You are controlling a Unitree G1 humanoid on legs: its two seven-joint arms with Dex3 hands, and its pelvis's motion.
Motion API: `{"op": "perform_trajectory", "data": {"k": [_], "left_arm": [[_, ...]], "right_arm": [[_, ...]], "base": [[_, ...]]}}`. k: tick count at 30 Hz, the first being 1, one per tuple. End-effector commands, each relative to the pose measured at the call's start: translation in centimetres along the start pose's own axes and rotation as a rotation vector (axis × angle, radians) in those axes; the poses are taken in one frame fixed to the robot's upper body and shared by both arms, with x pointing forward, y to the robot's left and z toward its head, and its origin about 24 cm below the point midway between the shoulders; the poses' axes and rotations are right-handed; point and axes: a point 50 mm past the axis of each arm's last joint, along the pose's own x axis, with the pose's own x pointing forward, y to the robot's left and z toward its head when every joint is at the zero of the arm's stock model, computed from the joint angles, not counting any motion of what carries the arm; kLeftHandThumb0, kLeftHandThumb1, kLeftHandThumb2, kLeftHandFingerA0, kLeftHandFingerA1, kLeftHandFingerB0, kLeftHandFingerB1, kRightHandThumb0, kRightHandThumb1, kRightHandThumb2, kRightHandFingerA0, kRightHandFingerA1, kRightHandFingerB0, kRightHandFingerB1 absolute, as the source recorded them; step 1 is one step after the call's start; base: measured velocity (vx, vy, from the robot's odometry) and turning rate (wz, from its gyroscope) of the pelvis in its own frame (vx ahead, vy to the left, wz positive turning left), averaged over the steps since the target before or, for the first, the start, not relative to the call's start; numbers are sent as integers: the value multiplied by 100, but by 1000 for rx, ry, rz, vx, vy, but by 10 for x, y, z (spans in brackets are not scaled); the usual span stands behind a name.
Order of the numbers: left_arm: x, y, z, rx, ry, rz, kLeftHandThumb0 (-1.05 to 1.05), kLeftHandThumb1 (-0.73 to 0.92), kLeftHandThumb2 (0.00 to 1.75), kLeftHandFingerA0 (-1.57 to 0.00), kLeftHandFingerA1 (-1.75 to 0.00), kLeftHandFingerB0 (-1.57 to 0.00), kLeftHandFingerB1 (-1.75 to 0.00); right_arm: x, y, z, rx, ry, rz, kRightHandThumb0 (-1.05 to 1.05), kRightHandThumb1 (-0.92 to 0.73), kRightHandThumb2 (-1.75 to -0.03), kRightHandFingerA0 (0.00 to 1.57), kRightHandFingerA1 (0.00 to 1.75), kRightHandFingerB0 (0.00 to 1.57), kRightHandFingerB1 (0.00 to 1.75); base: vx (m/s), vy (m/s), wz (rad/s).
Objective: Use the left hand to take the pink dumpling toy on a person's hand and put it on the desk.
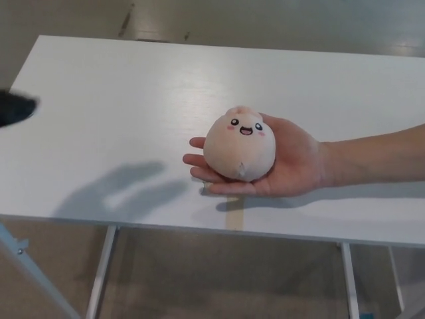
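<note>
The white bench (133, 100) fills most of what I see, its near edge running across the lower part of the view and its metal legs (99, 279) showing below that edge over a grey-brown floor (226, 279). On the bench top, toward the near left corner, lies a soft dark shadow (119, 189) with finger-like lobes.

A person's bare forearm (378, 156) reaches in from the right edge of the bench, ending in an upturned open hand (292, 166) held over the bench a little right of its middle and closer to the near edge than the far one. The person's fingertips point toward my left side.

The pink dumpling toy (240, 146) sits in that palm, upright, its small smiling face with dark eyes and rosy cheeks turned up toward me. It rests on the person's hand, not on the bench top.

My left hand (14, 106) shows only as a dark, blurred tip at the left edge of the view, above the bench's left side and well apart from the toy. I cannot tell whether its fingers are spread or closed. My right hand does not appear.
</note>
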Motion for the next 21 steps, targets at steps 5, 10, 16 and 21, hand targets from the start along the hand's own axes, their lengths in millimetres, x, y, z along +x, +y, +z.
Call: {"op": "perform_trajectory", "data": {"k": [5,10,16,21], "left_arm": [[71,-62,-39,100,186,-245,-65,42,73,-34,-45,-26,-40],[88,-94,-50,157,228,-338,-66,43,73,-33,-45,-25,-39],[94,-123,-58,198,263,-443,-66,41,73,-30,-44,-21,-38],[98,-145,-62,186,290,-503,-66,41,73,-31,-44,-19,-37]], "right_arm": [[0,-4,-2,0,1,13,-23,-70,-60,67,46,57,43],[0,-4,-2,-8,0,28,-23,-70,-60,67,46,55,43],[0,-4,-3,-25,6,38,-23,-70,-61,66,45,55,42],[-1,-5,-6,-22,17,36,-22,-70,-61,65,45,54,42]], "base": [[0,0,0],[0,0,0],[0,0,0],[0,0,0]]}}
